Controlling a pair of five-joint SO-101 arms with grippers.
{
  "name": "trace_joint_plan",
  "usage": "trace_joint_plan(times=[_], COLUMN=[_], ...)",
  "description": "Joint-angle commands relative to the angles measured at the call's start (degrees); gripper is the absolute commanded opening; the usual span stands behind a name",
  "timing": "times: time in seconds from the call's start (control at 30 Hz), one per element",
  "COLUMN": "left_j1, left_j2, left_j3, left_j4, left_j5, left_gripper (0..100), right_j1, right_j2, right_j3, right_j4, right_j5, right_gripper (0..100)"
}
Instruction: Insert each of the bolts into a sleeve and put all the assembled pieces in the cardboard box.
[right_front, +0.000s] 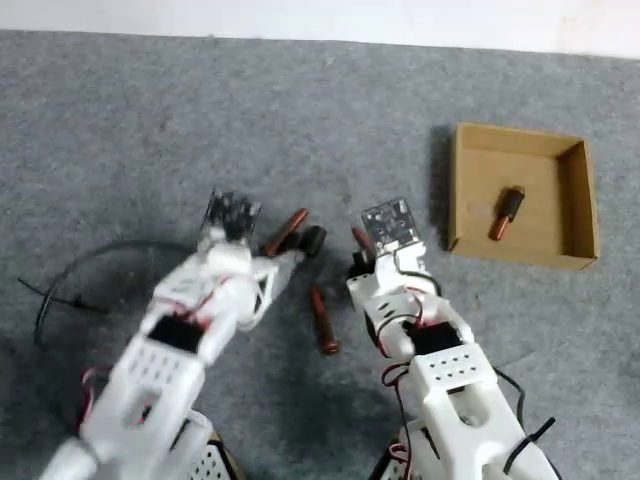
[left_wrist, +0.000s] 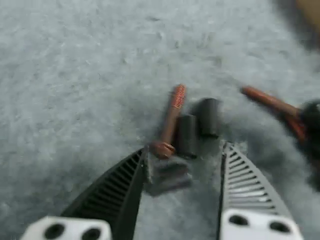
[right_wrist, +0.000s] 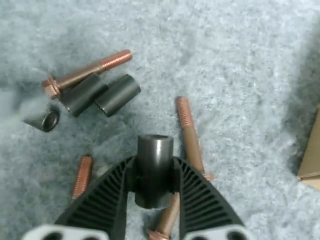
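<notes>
Between the fingers (right_wrist: 197, 200) of the right gripper (right_wrist: 154, 167) stands a black sleeve (right_wrist: 155, 147). It is pinched from both sides around its middle, and its open end pokes out past the fingertips. Just outside one finger, on the grey carpet (right_wrist: 240, 60), lies a copper bolt (right_wrist: 190, 127). Its thread points away from the gripper, and it lies beside the sleeve but not in the grip. A second bolt (right_wrist: 165, 220) lies under the gripper, partly hidden by it.

Near by, the left gripper (left_wrist: 186, 148) is spread wide and holds nothing. A loose sleeve (left_wrist: 167, 175), blurred, lies on the carpet in the gap between its fingers. It is close against one finger (left_wrist: 122, 187) and well off the other; whether it touches the near one cannot be told. A long bolt (left_wrist: 170, 120) has its head just at that fingertip, its shaft running away from the gripper. A sleeve pair (left_wrist: 208, 116) lies side by side next to this bolt, just past the fingertips.

Seen from above, the box (right_front: 456, 190) sits out beyond the right arm, apart from both grippers, with one assembled piece (right_front: 505, 213) inside. A lone bolt (right_front: 323, 320) lies on the carpet between the two arms.
</notes>
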Motion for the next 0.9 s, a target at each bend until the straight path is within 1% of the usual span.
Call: trace_joint_plan(times=[0.0,0.17,0.3,0.37,0.67,0.87], left_j1=[-3.56,-3.82,-3.38,-3.47,-3.38,-3.38], left_j2=[20.09,34.33,40.48,42.59,53.14,57.63], left_j3=[-13.32,-21.85,-27.74,-29.49,-36.79,-44.18], left_j4=[-3.43,-3.08,3.78,5.71,6.51,17.41], left_j5=[-0.35,-1.23,-8.53,-9.14,-9.32,-9.41], left_gripper=[22,22,22,22,22,22], right_j1=[0.66,0.66,0.66,0.66,0.57,0.57], right_j2=[-1.01,-1.01,-1.01,-1.01,-1.1,-1.01], right_j3=[0.13,0.22,0.22,0.22,0.31,0.31], right_j4=[-1.98,-1.98,-1.98,-1.98,-1.98,-1.98], right_j5=[0.44,0.44,0.44,0.44,0.44,0.44], right_gripper=[0.5,0.5,0.5,0.5,0.5,0.5])
